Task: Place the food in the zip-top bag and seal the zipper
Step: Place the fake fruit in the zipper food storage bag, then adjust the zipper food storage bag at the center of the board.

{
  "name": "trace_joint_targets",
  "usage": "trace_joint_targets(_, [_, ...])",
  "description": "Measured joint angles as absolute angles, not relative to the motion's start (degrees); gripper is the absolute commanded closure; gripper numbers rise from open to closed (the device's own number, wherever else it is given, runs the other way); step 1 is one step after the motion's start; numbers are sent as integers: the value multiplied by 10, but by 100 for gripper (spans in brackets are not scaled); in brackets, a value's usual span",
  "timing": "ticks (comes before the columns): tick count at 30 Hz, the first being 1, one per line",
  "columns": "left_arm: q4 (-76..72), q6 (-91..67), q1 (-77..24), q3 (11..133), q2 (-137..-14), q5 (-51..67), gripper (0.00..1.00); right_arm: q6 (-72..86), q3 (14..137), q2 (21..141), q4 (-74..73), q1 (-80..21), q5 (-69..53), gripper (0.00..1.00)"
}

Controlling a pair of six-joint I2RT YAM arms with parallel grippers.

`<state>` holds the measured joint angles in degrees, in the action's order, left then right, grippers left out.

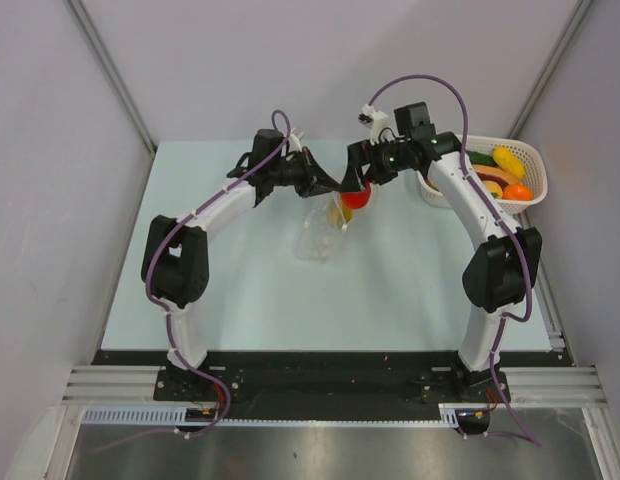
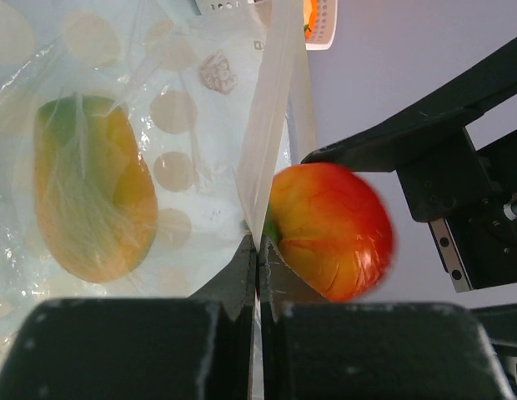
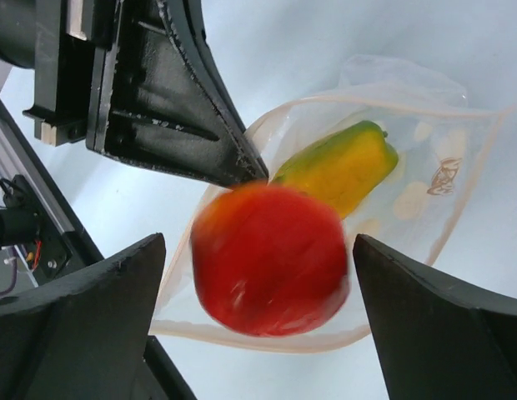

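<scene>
The zip-top bag [image 1: 320, 235] hangs with its mouth up. My left gripper [image 1: 333, 184] is shut on the zipper edge [image 2: 263, 150] of the bag and holds it up. A yellow-green toy fruit [image 2: 92, 187] lies inside the bag, also seen in the right wrist view [image 3: 342, 167]. My right gripper [image 3: 257, 242] is open just above the bag's mouth [image 3: 267, 337]. A red-orange round fruit [image 3: 271, 258] is blurred between its spread fingers, touching neither, right over the mouth. It shows beside the left fingertips [image 2: 329, 229] too.
A white lattice basket [image 1: 535, 165] stands at the back right with more toy food, including a yellow piece [image 1: 508, 160] and an orange one [image 1: 517, 192]. Grey walls close in on the table's left, back and right.
</scene>
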<state>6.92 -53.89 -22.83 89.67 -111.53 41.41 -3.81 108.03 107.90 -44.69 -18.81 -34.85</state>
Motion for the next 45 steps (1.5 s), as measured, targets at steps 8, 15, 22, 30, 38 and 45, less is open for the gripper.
trace_joint_targets(8, [67,-539,-228,897,-1113,414,100,-17,1094,1072,-461,-153,-356,10])
trace_joint_targets(15, [65,-539,-228,897,-1113,414,100,13,1027,1046,-458,-97,-312,24])
trace_joint_targets(22, [65,-539,-228,897,-1113,414,100,31,989,1061,-464,-105,-311,48])
trace_joint_targets(30, [95,-504,-227,899,-1104,410,100,79,989,1092,-461,-90,-427,100])
trace_joint_targets(38, [317,-291,-235,999,-1047,282,100,139,1002,1010,-406,-73,-493,100])
trace_joint_targets(45, [446,-79,-307,1083,-1013,107,100,133,1005,950,-402,-100,-500,100])
